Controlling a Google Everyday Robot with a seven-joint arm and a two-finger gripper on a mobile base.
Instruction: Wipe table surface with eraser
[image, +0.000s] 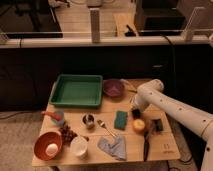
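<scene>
The table surface (165, 146) is a small top of pale-yellow wooden planks, crowded with items. A dark green rectangular pad (120, 120), the likely eraser, lies flat near the table's middle. My white arm (170, 107) reaches in from the right and bends down over the right half of the table. The gripper (135, 113) hangs just right of the green pad, above an orange fruit (139, 125) and apart from the pad.
A green tray (76, 90) and a purple bowl (113, 88) stand at the back. A metal cup (88, 120), a spoon (105, 128), a blue cloth (113, 147), a white cup (79, 147), an orange bowl (48, 146), grapes (66, 133), a black tool (146, 143) and a dark block (157, 125) fill the front.
</scene>
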